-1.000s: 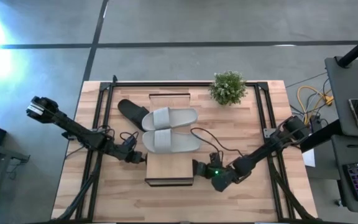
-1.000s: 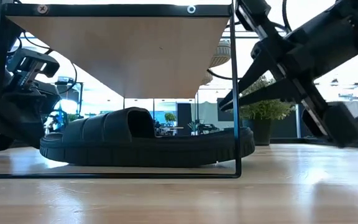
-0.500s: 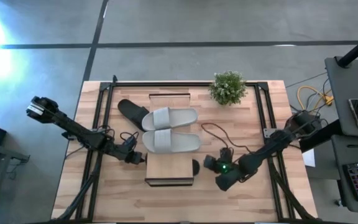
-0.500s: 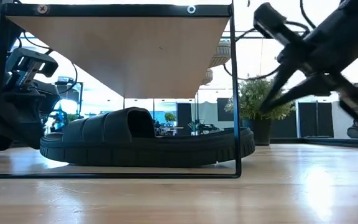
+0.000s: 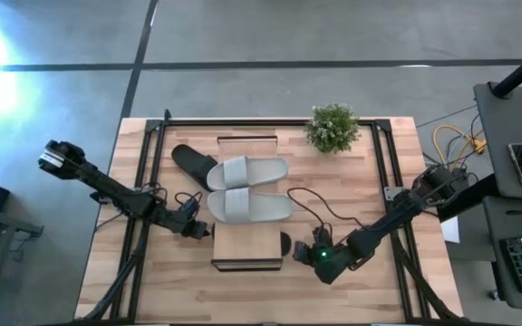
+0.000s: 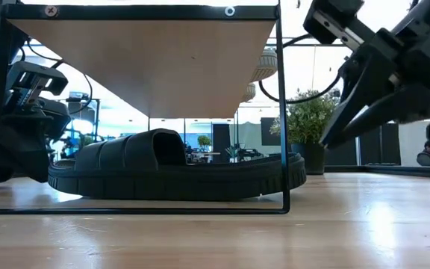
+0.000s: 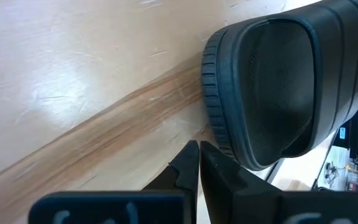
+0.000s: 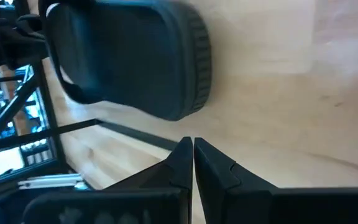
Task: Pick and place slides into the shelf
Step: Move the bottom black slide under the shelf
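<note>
My left fingers (image 5: 208, 231) are pressed together and hold nothing; they are just beside the left edge of the shelf (image 5: 247, 244), low at the counter (image 5: 152, 281). My right fingers (image 5: 299, 251) are also fully closed and empty, just beside the right edge of the shelf.

2 grey slides (image 5: 247, 188) lie side by side on top of the shelf. 1 black slide (image 6: 174, 175) lies flat under the shelf plank, and 1 end of it sticks out a little past the right frame. The other black slide (image 5: 193, 161) is on the counter at the far left corner of the shelf, partly under a grey one, so I judge it is not yet stored.

I think these slides are light, made of soft foam or rubber, with a ribbed rim that should not slip much. The wide strap bends easily, so the best place to take hold is probably across the strap or on the side edge of the sole. A push on the end should also slide it.
</note>
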